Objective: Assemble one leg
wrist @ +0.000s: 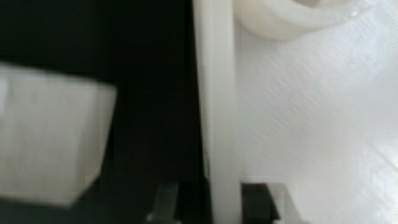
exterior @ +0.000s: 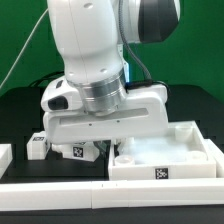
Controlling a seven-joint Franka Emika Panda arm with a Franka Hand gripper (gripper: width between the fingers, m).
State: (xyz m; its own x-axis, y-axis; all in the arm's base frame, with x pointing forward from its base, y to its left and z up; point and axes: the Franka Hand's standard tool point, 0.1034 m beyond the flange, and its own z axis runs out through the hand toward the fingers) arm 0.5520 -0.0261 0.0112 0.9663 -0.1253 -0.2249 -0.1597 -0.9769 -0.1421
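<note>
Tool (wrist: 217, 205) low by the white panel (wrist: 302, 120), its grip unclear; one leg (exterior: 38, 147) nearby on the black table (exterior: 20, 108)

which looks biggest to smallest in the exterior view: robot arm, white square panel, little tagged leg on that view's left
1. robot arm: largest, though it may look bigger from being nearer the camera
2. white square panel
3. leg: clearly smallest
</note>
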